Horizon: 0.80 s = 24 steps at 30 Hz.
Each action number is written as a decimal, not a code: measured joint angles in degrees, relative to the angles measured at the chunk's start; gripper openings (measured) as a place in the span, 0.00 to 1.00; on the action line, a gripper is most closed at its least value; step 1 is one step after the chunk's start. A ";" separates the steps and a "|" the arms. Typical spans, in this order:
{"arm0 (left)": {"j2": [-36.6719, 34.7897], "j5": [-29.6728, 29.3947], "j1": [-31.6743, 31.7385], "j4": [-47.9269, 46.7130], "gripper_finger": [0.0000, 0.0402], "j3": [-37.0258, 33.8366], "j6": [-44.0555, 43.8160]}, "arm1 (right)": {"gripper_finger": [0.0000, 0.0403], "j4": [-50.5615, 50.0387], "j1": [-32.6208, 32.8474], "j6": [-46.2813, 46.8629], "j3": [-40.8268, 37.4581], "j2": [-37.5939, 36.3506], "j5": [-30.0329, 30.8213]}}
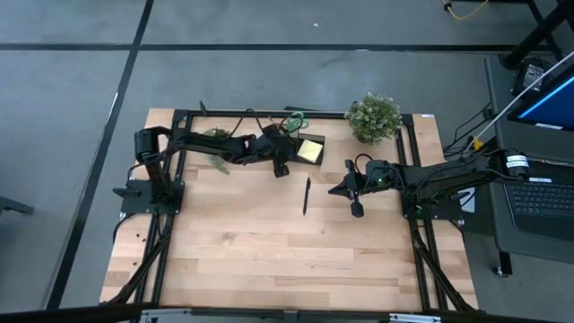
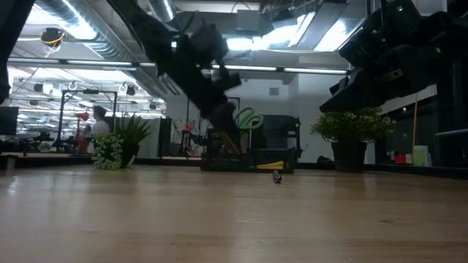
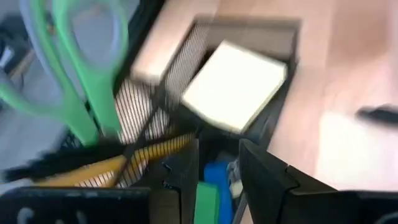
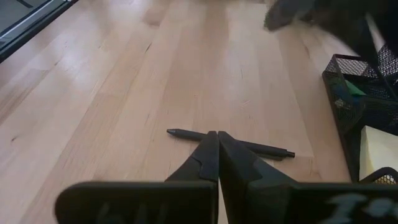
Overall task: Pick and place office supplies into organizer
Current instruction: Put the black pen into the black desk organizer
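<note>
Seen from above, a wooden tabletop (image 1: 269,251) carries a small black organizer (image 1: 300,148) near its far edge, with a yellow sticky-note pad (image 1: 311,150) lying in its lower tray. The left gripper (image 1: 281,166) reaches over the organizer from the left. A black pen (image 1: 306,195) lies loose on the tabletop, between the organizer and the right gripper (image 1: 356,205), which hovers to the right of the pen. A potted green plant (image 1: 373,117) stands at the far edge. From table height, the organizer (image 2: 252,150) sits in the middle distance with the green scissors handles (image 2: 248,118) sticking up out of it, and the pen (image 2: 277,176) lies in front. The left wrist camera looks down into the organizer (image 3: 249,37): the scissors (image 3: 74,74) stand in the taller section, the pad (image 3: 235,84) lies in the tray, and blue and green erasers (image 3: 211,186) show between the left fingers (image 3: 267,180), which are spread apart with the erasers in the gap. The right wrist camera shows the right fingers (image 4: 242,165) clenched together, holding nothing, above the pen (image 4: 230,142).
</note>
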 joint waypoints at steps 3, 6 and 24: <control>-2.08 -0.02 -1.59 0.22 0.26 1.63 2.06 | 0.01 0.06 0.01 0.03 0.00 0.00 -0.02; -4.83 -0.22 -3.66 -1.03 0.24 2.77 4.52 | 0.01 0.56 0.02 0.15 0.00 0.01 -0.02; -26.49 7.19 -11.50 -3.97 0.00 -9.93 2.18 | 0.01 -12.79 0.42 11.47 15.07 0.79 1.39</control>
